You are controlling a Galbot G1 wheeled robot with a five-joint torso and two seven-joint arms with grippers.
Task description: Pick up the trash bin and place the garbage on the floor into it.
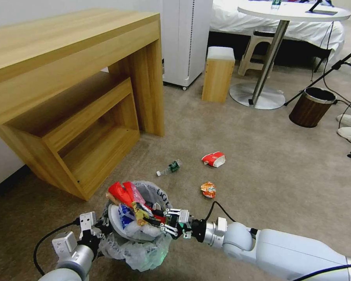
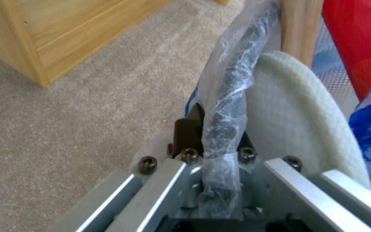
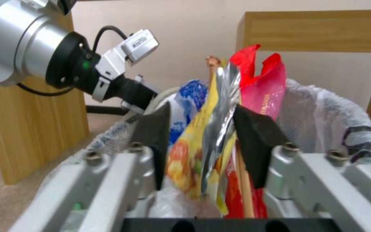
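A: Gripping of the trash bin (image 1: 144,230) at its rim is seen on the left gripper (image 2: 220,141) — its pads are clamped over the bag-wrapped edge, so the bin is held up off the floor (image 1: 261,164).

B: And the right gripper (image 3: 203,141)?

A: It is poised just over the bin's mouth, its 2 pads opening around a yellow foil wrapper (image 3: 207,129), with red wrappers (image 1: 123,193) and a white slipper (image 2: 297,112) packed beneath it.

B: How is the load judged to handle?

A: Light, probably, but the liner is thin and slick; a hold through plastic alone could creep, so the stiff rim under it is the place to be pinched. The foil is crumply and best taken at its middle.

B: What is left beyond the grippers?

A: 3 pieces on the beige carpet ahead of them: a clear bottle (image 1: 171,167), a red-and-white carton (image 1: 213,159), an orange wrapper (image 1: 208,189). A wooden desk (image 1: 74,78) stands beyond the left gripper — a round table (image 1: 292,11) and dark bin (image 1: 311,107) far ahead of the right.
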